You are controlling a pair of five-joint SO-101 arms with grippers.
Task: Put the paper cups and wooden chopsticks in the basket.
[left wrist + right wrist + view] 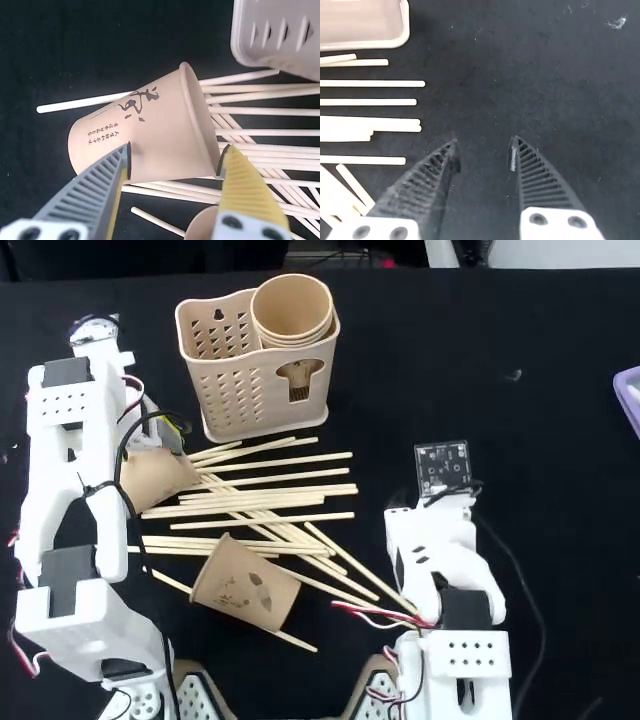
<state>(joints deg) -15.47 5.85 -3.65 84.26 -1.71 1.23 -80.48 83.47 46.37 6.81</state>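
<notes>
Black cloth covers the worktop (540,330), and all the loose things lie on it. Our left hand (176,150) (158,445), at the left of the high view, is spread wide with a paper cup (150,125) (155,478) lying on its side between the two fingers (95,195). One finger sits against the cup's wall and the other at its rim (we cannot tell whether either one presses on it). The cup's mouth faces the chopsticks (260,110) (270,502), and a few of them pass beneath it.

Those chopsticks fan out across the middle of the high view, mostly running left to right, with some crossing at a slant toward the lower right. A second cup (245,585) (205,225) lies on its side over them in the lower centre.

Above the pile, in the upper left-centre, the basket (235,390) (280,35) (360,25) stands upright, with stacked cups (292,308) nested in its right-hand part.

Our right arm (445,580) sits at the lower right. The right hand (483,147) is held apart with nothing between its fingers, over bare cloth just beside the ends of the chopsticks (370,102).
</notes>
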